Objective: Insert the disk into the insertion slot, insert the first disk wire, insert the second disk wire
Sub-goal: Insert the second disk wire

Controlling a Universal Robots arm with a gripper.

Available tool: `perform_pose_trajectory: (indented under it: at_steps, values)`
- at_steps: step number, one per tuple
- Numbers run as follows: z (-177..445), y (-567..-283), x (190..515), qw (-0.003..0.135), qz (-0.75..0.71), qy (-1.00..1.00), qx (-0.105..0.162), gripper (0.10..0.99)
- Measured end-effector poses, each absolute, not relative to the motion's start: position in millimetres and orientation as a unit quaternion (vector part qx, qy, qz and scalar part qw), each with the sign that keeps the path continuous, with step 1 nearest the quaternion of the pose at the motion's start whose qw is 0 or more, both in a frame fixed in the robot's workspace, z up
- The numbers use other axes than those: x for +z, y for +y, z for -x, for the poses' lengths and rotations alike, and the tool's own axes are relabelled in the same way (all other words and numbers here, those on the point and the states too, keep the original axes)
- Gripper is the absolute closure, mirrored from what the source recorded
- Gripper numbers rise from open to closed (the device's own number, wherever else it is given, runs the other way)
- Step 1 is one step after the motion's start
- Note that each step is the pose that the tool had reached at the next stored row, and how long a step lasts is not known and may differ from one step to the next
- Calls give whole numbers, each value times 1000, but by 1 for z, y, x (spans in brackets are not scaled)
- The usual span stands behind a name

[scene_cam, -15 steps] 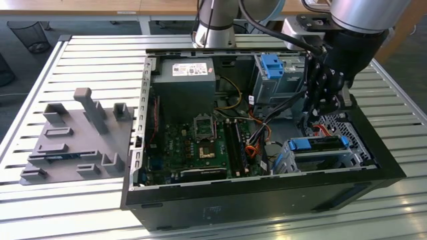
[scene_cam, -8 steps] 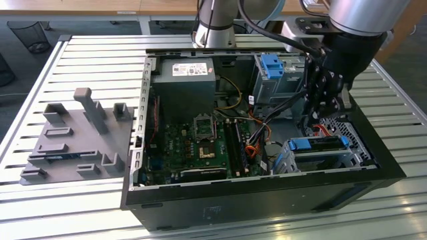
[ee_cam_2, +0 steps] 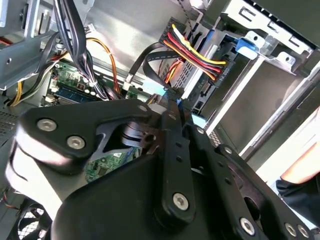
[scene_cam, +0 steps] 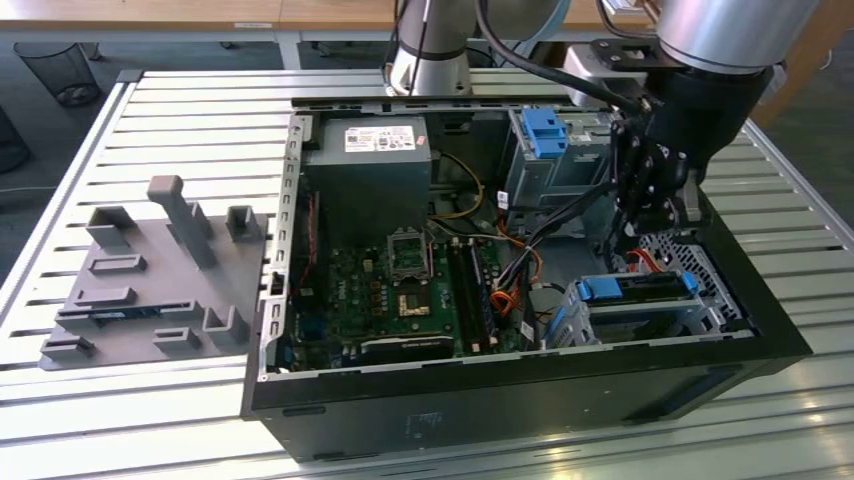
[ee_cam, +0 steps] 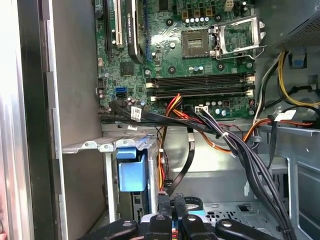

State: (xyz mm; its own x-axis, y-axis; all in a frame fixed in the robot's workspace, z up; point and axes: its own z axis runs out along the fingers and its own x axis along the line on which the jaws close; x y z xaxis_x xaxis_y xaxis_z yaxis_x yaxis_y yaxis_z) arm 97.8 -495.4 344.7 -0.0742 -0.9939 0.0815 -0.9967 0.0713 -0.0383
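The disk [scene_cam: 638, 288], in its blue frame, lies inside the insertion slot [scene_cam: 703, 312], a perforated silver cage at the case's corner on the exterior view's right. In the second wrist view a bundle of red, yellow and black wires [ee_cam_2: 197, 57] ends in a black plug seated at the disk's [ee_cam_2: 245, 46] rear edge. A flat black wire [ee_cam_2: 150, 56] loops round to my gripper [ee_cam_2: 171, 95], which is shut on its end plug just short of the disk. My gripper [scene_cam: 654, 215] hangs above the cage. In the first wrist view the same black wire [ee_cam: 186, 160] runs down to the fingertips [ee_cam: 165, 202].
A taller grey bay with a blue tab [scene_cam: 541, 130] stands behind the gripper. Thick black cable bundles [ee_cam: 240, 150] cross beside it. The motherboard [scene_cam: 400, 290] and power supply [scene_cam: 367, 170] take up the case. A grey fixture board [scene_cam: 147, 270] lies on the slatted table. A person's hand [ee_cam_2: 302, 170] is outside the case.
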Motion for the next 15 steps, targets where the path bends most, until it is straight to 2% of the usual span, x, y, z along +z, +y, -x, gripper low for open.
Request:
perform_pose_trajectory:
  at_steps: [1, 2, 11, 12, 15]
  values:
    - [-98, -495, 345, 17, -680, -732, 42, 922]
    - [-98, -495, 344, 17, -680, -732, 43, 937]
    - [-98, -499, 344, 17, -680, -732, 42, 937]
    - [-99, -500, 344, 15, -680, -732, 40, 937]
    - [-99, -503, 344, -3, -680, -733, 20, 937]
